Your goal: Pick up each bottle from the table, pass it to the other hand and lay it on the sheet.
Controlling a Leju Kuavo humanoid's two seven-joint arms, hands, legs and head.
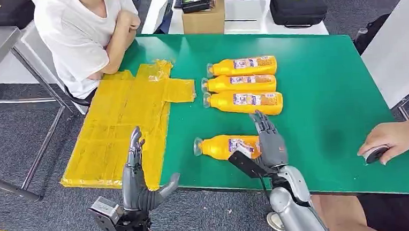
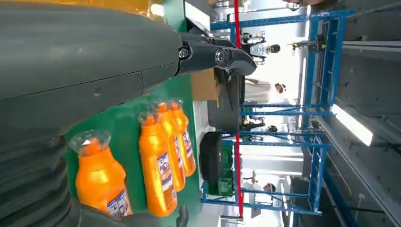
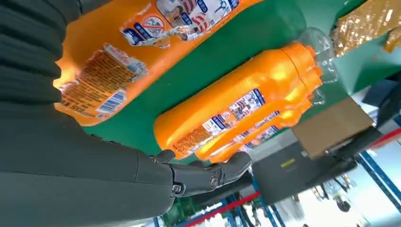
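Head view, glossy orange bottle (image 1: 225, 146) beside right hand (image 1: 268, 143), crinkled yellow sheet (image 1: 122, 126)

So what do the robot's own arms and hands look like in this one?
Both arms are silver metal with rounded, jointed segments. The left hand has long grey fingers, a grey thumb and a dark block at the wrist. The right hand has darker grey fingers, a black block at the wrist and a thin black cable running down its forearm. In the wrist views each hand has a grey ribbed cover.
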